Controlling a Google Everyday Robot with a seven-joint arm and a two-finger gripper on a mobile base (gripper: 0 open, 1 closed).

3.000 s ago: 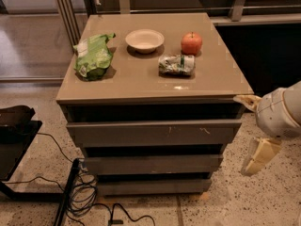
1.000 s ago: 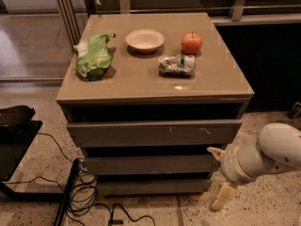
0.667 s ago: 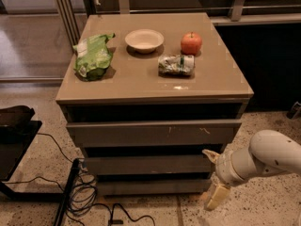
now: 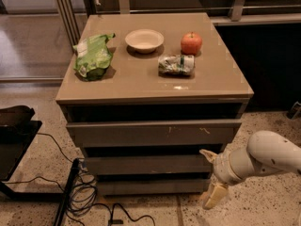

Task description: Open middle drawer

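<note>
Just the one camera view to go on: gripper (image 4: 210,175) down low off the right front corner of the cabinet (image 4: 141,79), fingers (image 4: 215,194) splayed one above the other with nothing between them, upper tip right by the top right corner of the middle drawer (image 4: 146,165). Looks pushed in, sandwiched between the taller scratched front (image 4: 150,133) above and the thin dark front (image 4: 150,186) below, long axis running left-right and stretching away from the gripper toward the left of the picture. Probably needs hooking at that near right end and pulling straight out toward the camera, not sideways.
</note>
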